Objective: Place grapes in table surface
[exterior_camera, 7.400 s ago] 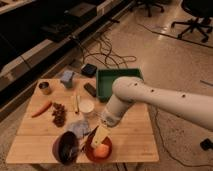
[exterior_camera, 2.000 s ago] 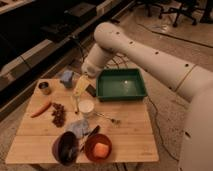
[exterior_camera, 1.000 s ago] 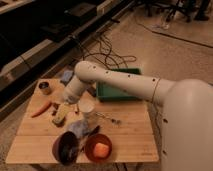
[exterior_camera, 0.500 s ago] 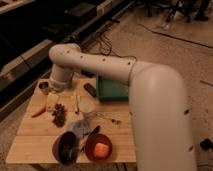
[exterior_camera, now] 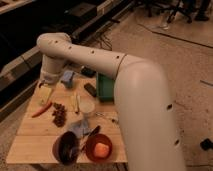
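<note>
The grapes point(exterior_camera: 60, 114), a small dark reddish-purple bunch, lie on the table surface point(exterior_camera: 33, 139) in its left half. My gripper point(exterior_camera: 46, 93) hangs at the end of the white arm over the table's back left part. It is behind and a little left of the grapes and apart from them. Nothing shows in its grasp.
An orange-red carrot point(exterior_camera: 41, 110) lies just left of the grapes. A white cup point(exterior_camera: 87, 106), a pale yellow item point(exterior_camera: 75, 102), a black object point(exterior_camera: 90, 89), a blue object point(exterior_camera: 67, 77) and a green tray point(exterior_camera: 105, 87) lie behind and to the right. A purple bowl point(exterior_camera: 66, 146) and an orange bowl point(exterior_camera: 99, 148) stand at the front edge.
The arm has swung further left and its bulk now fills the right of the view. The gripper moved from over the middle of the table to the back left. The grapes have not moved.
</note>
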Tool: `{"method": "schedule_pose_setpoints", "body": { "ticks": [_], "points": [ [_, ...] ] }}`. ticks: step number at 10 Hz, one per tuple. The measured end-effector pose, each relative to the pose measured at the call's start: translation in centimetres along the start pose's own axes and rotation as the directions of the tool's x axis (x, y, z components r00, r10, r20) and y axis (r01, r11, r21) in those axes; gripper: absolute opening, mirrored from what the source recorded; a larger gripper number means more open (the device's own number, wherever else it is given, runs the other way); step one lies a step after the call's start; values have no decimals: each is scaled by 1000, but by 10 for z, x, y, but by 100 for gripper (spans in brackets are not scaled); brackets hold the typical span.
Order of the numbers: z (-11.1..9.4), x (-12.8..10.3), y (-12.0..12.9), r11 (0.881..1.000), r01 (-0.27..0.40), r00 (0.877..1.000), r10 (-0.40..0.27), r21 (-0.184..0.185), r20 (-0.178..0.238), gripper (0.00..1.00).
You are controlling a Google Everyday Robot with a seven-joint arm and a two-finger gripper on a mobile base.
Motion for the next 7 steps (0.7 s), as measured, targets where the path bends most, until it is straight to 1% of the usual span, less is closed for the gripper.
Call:
{"method": "schedule_pose_setpoints", "body": {
  "ticks": [1,2,4,5,6,7],
  "points": [
    [11,11,-5,1000,-9,1000,9,-9,-6,80],
    [29,18,-8,1000,-15,1000,15,-22,-12,80],
    [74,26,-11,999,-33,999,33,-42,-13,80],
    [97,39,-17,997,-61,998,60,-41,-27,80],
    [119,54,-22,995,-96,994,94,-30,-58,80],
    [136,64,-20,993,-119,990,116,-25,-81,80]
  ]
}}
